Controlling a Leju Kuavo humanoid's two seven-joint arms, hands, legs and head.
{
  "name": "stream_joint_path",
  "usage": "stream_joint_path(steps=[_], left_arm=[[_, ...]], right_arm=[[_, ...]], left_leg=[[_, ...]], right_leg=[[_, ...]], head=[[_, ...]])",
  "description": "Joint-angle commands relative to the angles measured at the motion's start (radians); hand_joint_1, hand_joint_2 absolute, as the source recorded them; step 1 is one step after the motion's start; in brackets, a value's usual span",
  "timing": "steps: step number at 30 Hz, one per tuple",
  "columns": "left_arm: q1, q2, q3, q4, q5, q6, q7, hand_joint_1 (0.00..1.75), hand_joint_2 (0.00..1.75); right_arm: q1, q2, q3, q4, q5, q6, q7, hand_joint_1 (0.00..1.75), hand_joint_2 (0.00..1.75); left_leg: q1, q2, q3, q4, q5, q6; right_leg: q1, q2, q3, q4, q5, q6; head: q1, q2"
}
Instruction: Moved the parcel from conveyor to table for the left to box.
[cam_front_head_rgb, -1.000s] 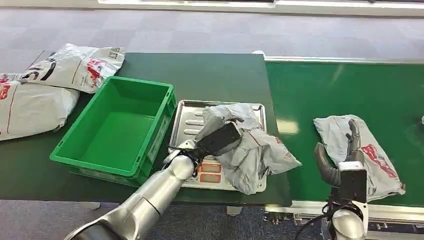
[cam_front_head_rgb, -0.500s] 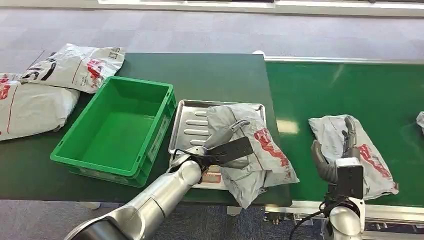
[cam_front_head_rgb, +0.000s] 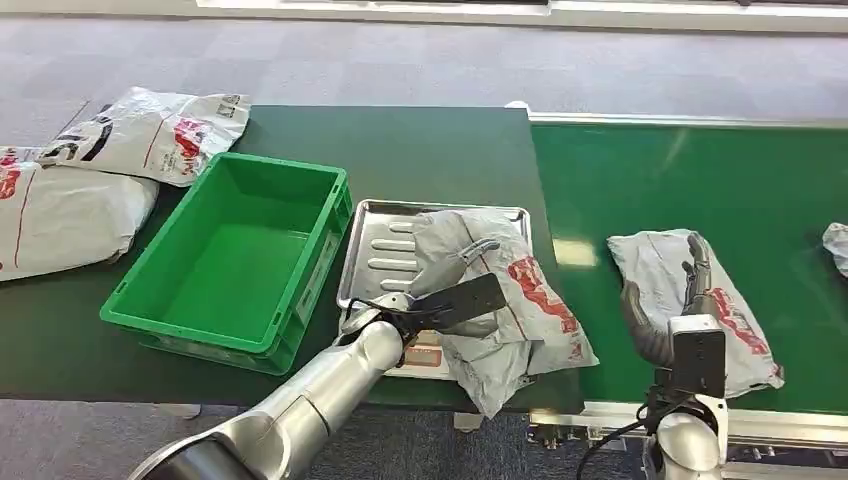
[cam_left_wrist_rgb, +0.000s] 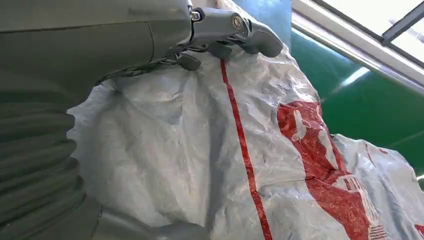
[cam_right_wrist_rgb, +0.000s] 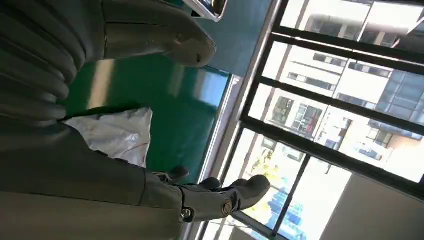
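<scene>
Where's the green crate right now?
Head view: the green crate sits on the dark table, left of the metal tray, with grey parcels to its far left.

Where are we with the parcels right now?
One parcel is off the conveyor and lies on the tray. The left hand rests on it; whether it grips is unclear. The crate is empty, so boxing remains. The right hand is open over the next parcel.
</scene>
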Motion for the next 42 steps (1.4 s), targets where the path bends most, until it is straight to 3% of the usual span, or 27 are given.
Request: stream_joint_path(steps=[1,6,7,8,42], left_arm=[[-0.011,0.019,0.008,0.023,0.018,0.005,-0.017,0.0,1.75],[-0.015,0.017,0.012,0.014,-0.002,0.001,-0.001,0.0,1.75],[-0.014,0.014,0.017,0.019,-0.003,0.006,0.008,0.75,1.75],[-0.015,0.014,0.013,0.024,-0.01,0.008,0.01,1.75,1.75],[-0.028,0.043,0.112,0.025,-0.033,0.083,0.024,1.75,1.75]], right_arm=[[-0.014,0.008,-0.037,0.016,-0.001,0.005,0.006,0.0,1.75],[-0.007,0.009,-0.045,0.013,0.001,0.004,0.006,0.0,1.75],[-0.003,0.011,-0.046,0.009,0.002,0.004,0.006,0.0,1.75],[0.0,0.013,-0.047,0.007,0.003,0.004,0.005,0.0,1.75],[-0.024,0.021,-0.046,0.019,0.01,0.006,0.012,0.0,1.75]], left_leg=[[0.0,0.001,0.002,-0.001,0.0,0.0],[0.0,0.0,0.002,-0.001,0.0,0.0],[0.0,0.0,0.002,-0.001,0.0,0.0],[0.0,0.0,0.003,-0.002,-0.001,0.0],[0.001,0.003,0.004,-0.002,-0.001,0.0]], right_leg=[[0.0,0.001,0.002,-0.001,0.0,-0.001],[0.0,0.001,0.002,-0.001,0.0,-0.001],[0.0,0.001,0.001,-0.001,0.0,-0.001],[0.0,0.001,0.003,-0.001,0.0,-0.001],[0.001,0.004,0.003,-0.002,0.001,-0.001]], head=[[0.0,0.0],[0.0,0.0],[0.0,0.0],[0.0,0.0],[0.0,0.0]])
